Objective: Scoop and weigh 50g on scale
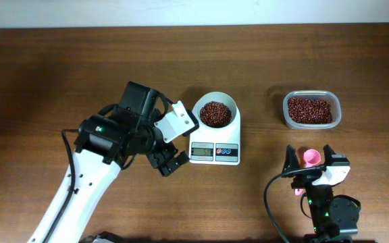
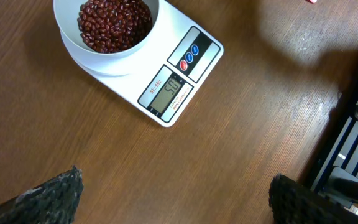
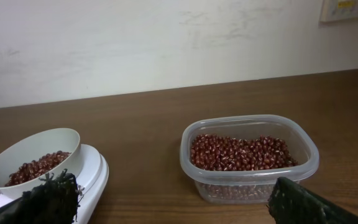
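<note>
Scale is sitting mid-worktop, its long axis running away from the robot, with display and buttons lying at the near end and the round white bowl of red beans at the far end. Left gripper is hovering just beside the display end, on its left side, jaws standing fully apart and holding nothing; this arm is the nearer. Right gripper is sitting well apart to the right, likewise gaping wide, with a pink item, probably the scoop, lying on the worktop below its fingers, apparently ungripped. Clear plastic tub is holding more small glossy beans. Scale casing is looking smooth and hard; worktop is showing dark wood grain. Display digits are not reading clearly.
</note>
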{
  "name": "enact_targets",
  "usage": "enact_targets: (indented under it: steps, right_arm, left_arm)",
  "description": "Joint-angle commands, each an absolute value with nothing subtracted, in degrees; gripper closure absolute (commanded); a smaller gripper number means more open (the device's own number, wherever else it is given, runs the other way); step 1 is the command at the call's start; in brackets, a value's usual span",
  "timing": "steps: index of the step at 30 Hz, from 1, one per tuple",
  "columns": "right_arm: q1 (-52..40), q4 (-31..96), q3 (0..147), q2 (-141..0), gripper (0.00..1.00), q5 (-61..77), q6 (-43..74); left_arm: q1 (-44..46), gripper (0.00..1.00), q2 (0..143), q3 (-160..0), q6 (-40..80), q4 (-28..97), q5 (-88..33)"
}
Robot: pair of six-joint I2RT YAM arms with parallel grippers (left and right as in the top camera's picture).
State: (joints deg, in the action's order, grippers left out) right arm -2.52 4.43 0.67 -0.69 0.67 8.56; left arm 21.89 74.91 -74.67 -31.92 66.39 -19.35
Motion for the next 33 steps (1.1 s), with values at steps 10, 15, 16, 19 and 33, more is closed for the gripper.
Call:
enact_targets:
  steps: [10, 15, 16, 19, 33]
  right_arm:
    - [2.7, 5.2, 0.3, -0.2, 0.01, 0.6, 3.2]
    - [2.3, 5.1, 0.3, -0.2, 0.01, 0.6, -1.9]
    - [2.3, 5.1, 0.3, -0.2, 0.01, 0.6, -1.9]
    - [2.3, 5.1, 0.3, -0.2, 0.01, 0.6, -2.0]
    - [2.2, 4.9, 0.3, -0.2, 0.01, 1.3, -1.1]
  left_arm:
    - [21.7, 0.01, 75.1, -74.6, -32.6, 66.3, -20.2]
    - [21.7, 0.01, 75.1, -74.6, -32.6, 66.3, -20.2]
    - [21.7, 0.01, 75.1, -74.6, -32.6, 66.3, -20.2]
    - [21.7, 0.01, 75.1, -74.6, -32.6, 66.3, -20.2]
    - [21.7, 0.01, 75.1, -74.6, -32.6, 66.3, -20.2]
